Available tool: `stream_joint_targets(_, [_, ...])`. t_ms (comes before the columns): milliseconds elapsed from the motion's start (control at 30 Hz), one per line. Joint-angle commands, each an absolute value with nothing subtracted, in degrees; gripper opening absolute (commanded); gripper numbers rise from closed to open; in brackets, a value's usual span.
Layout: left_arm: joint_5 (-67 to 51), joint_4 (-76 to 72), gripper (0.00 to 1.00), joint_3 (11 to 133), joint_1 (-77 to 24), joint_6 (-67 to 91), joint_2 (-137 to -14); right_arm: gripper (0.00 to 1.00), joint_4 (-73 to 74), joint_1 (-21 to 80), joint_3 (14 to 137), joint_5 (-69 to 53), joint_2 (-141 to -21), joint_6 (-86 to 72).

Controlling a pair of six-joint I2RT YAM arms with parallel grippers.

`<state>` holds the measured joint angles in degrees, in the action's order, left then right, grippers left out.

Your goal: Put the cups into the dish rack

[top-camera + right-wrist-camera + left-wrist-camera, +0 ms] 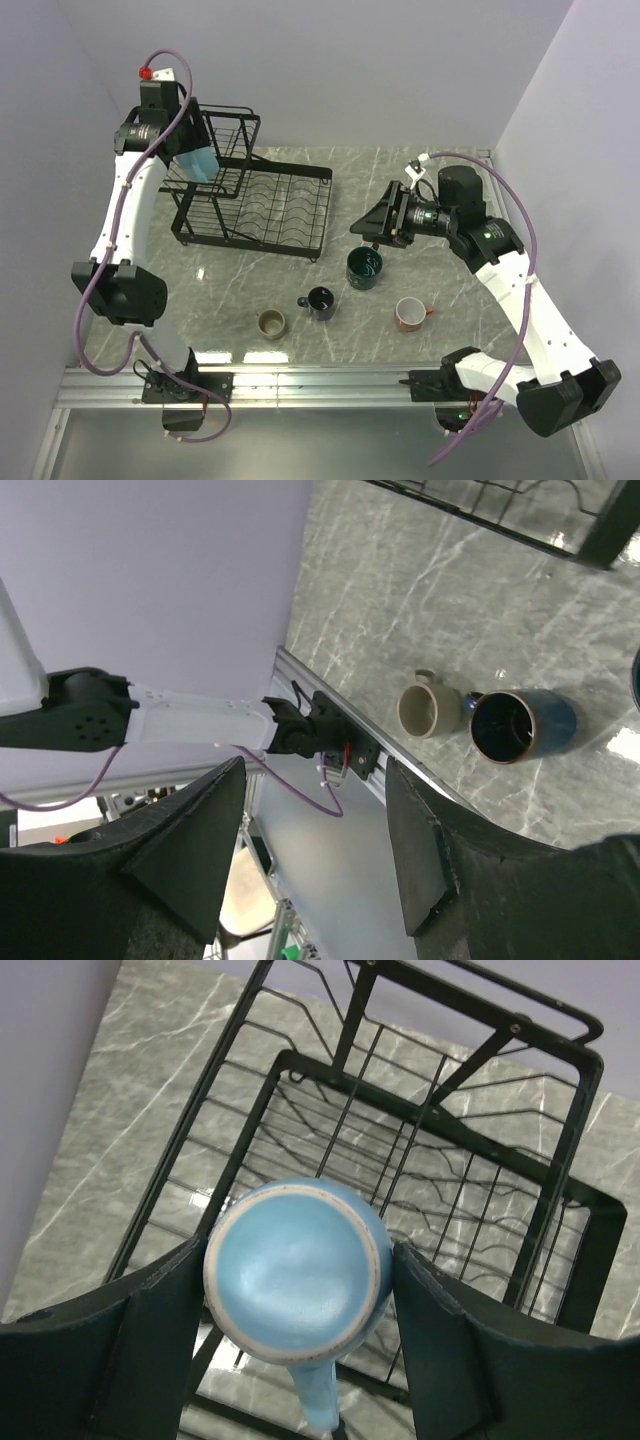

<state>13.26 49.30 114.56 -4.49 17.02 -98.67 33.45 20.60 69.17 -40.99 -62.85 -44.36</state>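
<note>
The left gripper's (300, 1290) matte black fingers clamped the glossy light blue mug (295, 1260) by its rounded sides, its pale-ringed base turned up, over the raised basket of the black wire dish rack (586, 1100). The right gripper (312, 830) gaped wide and empty above the veined grey marble table (450, 190).

No readable text, labels or numbers anywhere.
</note>
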Motion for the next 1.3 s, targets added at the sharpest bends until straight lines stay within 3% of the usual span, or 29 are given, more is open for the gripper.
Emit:
stream_joint_targets(0, [13.7, 40.4, 0.00, 112.2, -2.6, 15.7, -96.8, 0.65, 33.1, 20.3, 70.8, -39.5, -63.3, -44.5])
stream_joint_targets(367, [9.9, 39.7, 0.00, 111.0, -3.6, 13.4, -97.2, 0.64, 33.0, 20.3, 73.5, -39.5, -65.9, -44.5])
stream_joint_targets(700, [25.4, 42.3, 0.01, 106.7, -14.0, 6.2, -95.6, 0.66, 34.5, 20.2, 72.8, -40.1, -65.7, -41.0])
stream_joint_targets(800, [26.9, 42.5, 0.26, 105.1, -14.0, 7.0, -93.9, 0.66, 35.9, 20.2, 74.0, -40.0, -66.3, -39.3])
stream_joint_targets(900, [27.2, 42.7, 0.43, 104.6, -14.0, 7.8, -92.5, 0.66, 36.3, 20.0, 73.9, -40.0, -66.2, -38.6])
stream_joint_targets(933, [27.4, 42.9, 0.53, 104.6, -13.9, 8.3, -92.1, 0.66, 36.2, 20.1, 73.8, -40.1, -66.0, -38.5])
stream_joint_targets(1067, [28.6, 43.2, 0.74, 104.9, -13.9, 9.3, -91.8, 0.66, 35.4, 20.1, 72.8, -40.5, -65.4, -39.0])
stream_joint_targets(1200, [27.8, 43.5, 0.87, 105.3, -13.0, 11.2, -91.3, 0.66, 35.9, 20.1, 73.4, -40.2, -65.4, -38.8])
stream_joint_targets(1233, [27.2, 43.5, 0.98, 105.3, -12.1, 12.4, -91.0, 0.66, 36.1, 20.1, 73.6, -40.1, -65.6, -38.5])
stream_joint_targets(1267, [26.7, 43.8, 0.99, 105.4, -11.7, 13.1, -90.9, 0.66, 36.3, 20.1, 73.8, -40.1, -65.7, -38.4])
